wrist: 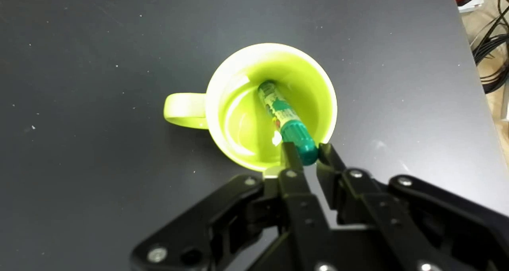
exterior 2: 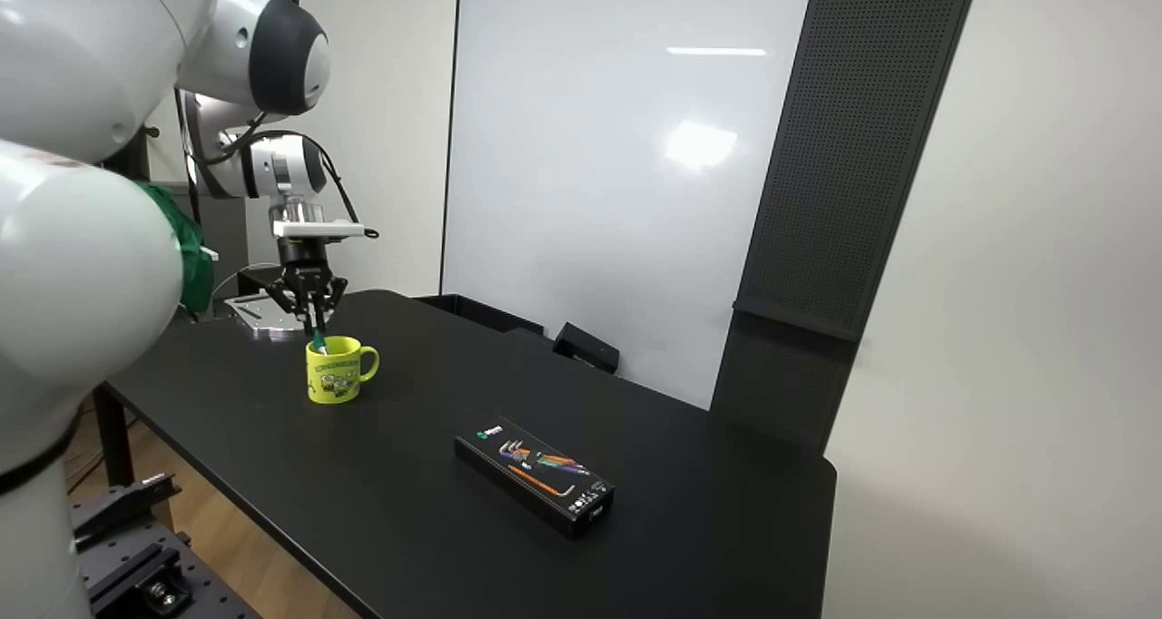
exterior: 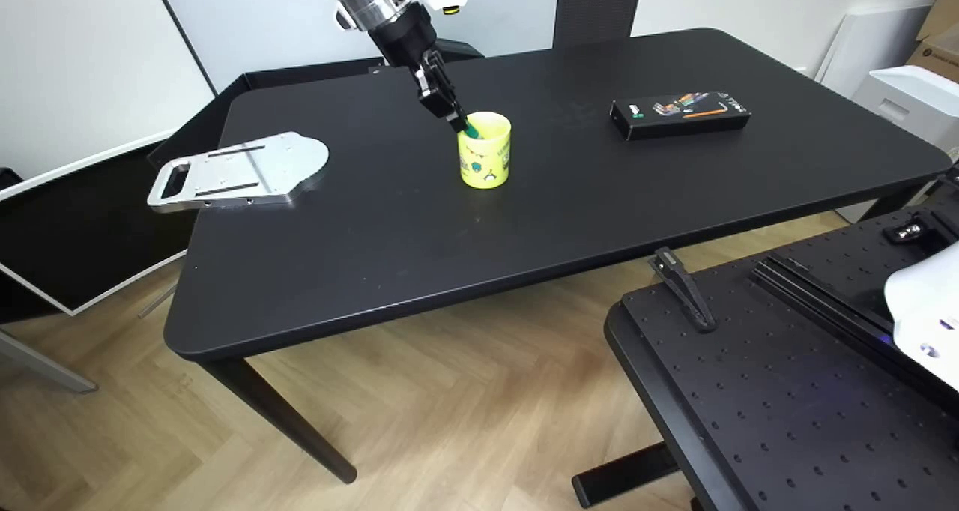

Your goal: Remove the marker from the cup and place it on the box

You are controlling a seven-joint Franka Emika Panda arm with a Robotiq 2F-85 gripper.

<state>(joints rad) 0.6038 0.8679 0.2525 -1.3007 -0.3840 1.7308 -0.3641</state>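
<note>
The yellow-green cup stands upright on the black table in both exterior views [exterior: 485, 165] [exterior 2: 334, 378] and in the wrist view [wrist: 318, 94], where its handle points left. The teal-green marker [wrist: 287, 116] leans inside the cup, its capped end up at the rim; its top also shows in both exterior views [exterior: 471, 130] [exterior 2: 319, 341]. My gripper [wrist: 308, 151] is at the cup's rim, its two fingertips against both sides of the marker's cap. It also shows in both exterior views [exterior: 460, 124] [exterior 2: 315, 326]. The flat black box [exterior: 680, 115] [exterior 2: 536, 476] lies apart from the cup, outside the wrist view.
A white-and-grey flat slicer-like tray [exterior: 240, 168] lies at the table's other end from the box, overhanging the edge. A black perforated bench [exterior: 787, 376] stands beside the table. Large white arm parts [exterior 2: 82, 265] fill the near side of an exterior view.
</note>
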